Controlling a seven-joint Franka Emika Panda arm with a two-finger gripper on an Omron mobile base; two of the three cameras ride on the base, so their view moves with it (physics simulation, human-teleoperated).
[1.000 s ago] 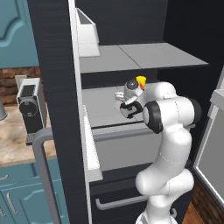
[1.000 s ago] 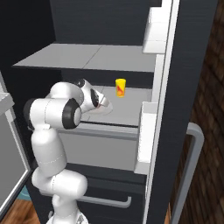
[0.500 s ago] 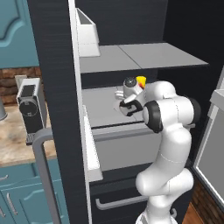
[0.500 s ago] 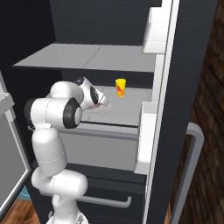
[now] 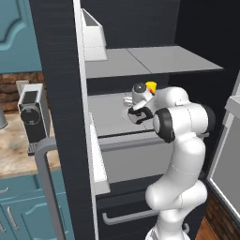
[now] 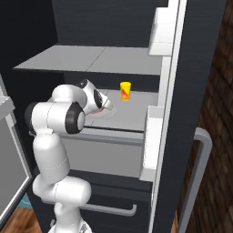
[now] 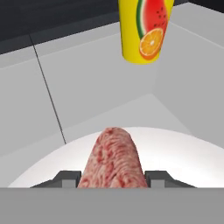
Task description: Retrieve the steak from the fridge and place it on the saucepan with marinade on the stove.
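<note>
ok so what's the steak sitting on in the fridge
The steak lies on a white plate on the grey fridge shelf. The plate's middle is covered by the meat; its near edge is hidden.

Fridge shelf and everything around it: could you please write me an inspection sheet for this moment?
Surface: grey shelf inside the open fridge.
Job's things: steak lying on a white plate, between the fingertips.
Clutter: yellow cup upright behind the plate.
Grippers: tool closing on the steak, a fingertip at each side.
Cables: nothing seen.
Surroundings: coffee machine on the counter; brick wall.
</note>
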